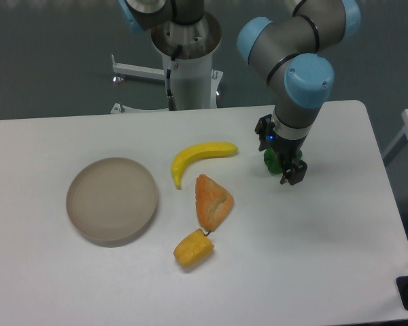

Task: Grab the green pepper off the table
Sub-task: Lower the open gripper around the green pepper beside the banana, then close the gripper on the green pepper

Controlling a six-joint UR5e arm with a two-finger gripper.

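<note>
Camera view has the green pepper point(271, 159) over on the right half of the white worktop point(313, 238), mostly hidden behind the gripper point(281, 161), so only a bit of green pokes out. The gripper's dark fingers point(291, 172) sit on either side of it, pointing down, and they are open and well above the pepper, which is resting on the surface. To the left lies a banana point(198, 157), then an orange croissant-looking piece point(213, 200) below that, with a yellow chunk point(194, 249) just under its tip. A round tan plate point(112, 200) sits well off to the left.
</note>
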